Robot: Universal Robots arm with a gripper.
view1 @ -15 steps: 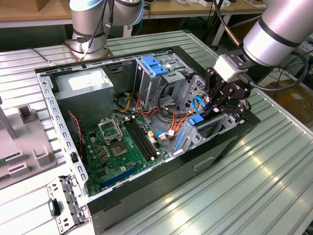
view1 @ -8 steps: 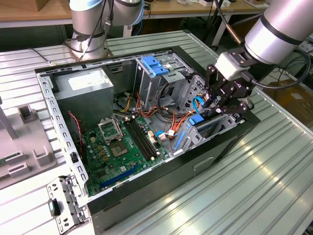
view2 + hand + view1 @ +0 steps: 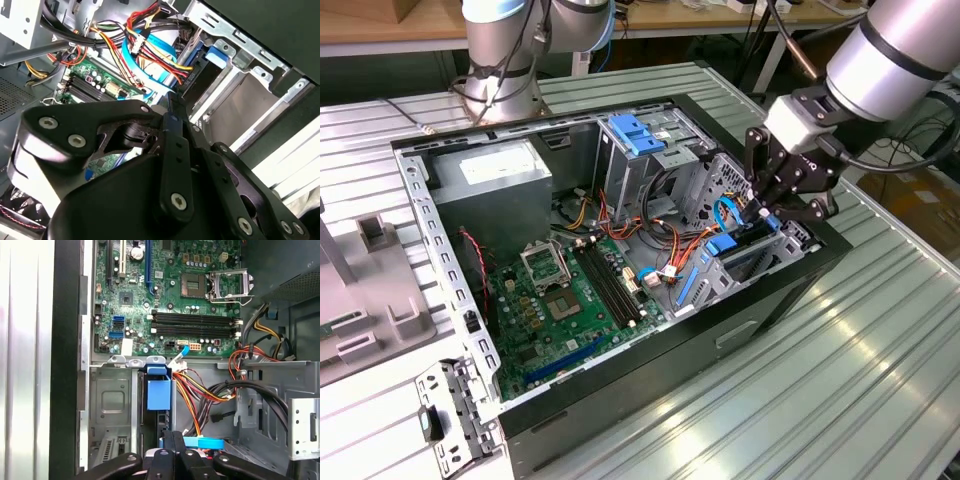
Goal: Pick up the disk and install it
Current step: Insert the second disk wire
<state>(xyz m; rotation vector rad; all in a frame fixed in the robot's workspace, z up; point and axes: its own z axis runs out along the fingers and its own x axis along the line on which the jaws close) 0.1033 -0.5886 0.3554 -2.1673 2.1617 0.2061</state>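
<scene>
The disk [image 3: 753, 247] stands on edge in the drive bay at the case's front corner, on the exterior view's right. It is dark with blue side rails. My gripper [image 3: 767, 207] hangs right over it, its black fingers pressed together. In the first wrist view the shut fingertips [image 3: 168, 439] sit at the disk's [image 3: 156, 421] upper edge, just behind its blue rail tab [image 3: 159, 394]. In the second wrist view the gripper [image 3: 172, 106] points down at the dark disk [image 3: 201, 84] beside the metal bay wall. I see nothing held between the fingers.
The open case [image 3: 720, 335] lies on a slatted metal table. A grey power supply [image 3: 492, 175], the motherboard [image 3: 560, 300], a drive cage with a light-blue latch [image 3: 632, 133] and bundled coloured cables [image 3: 665, 245] crowd the inside. A second robot base [image 3: 500, 60] stands behind.
</scene>
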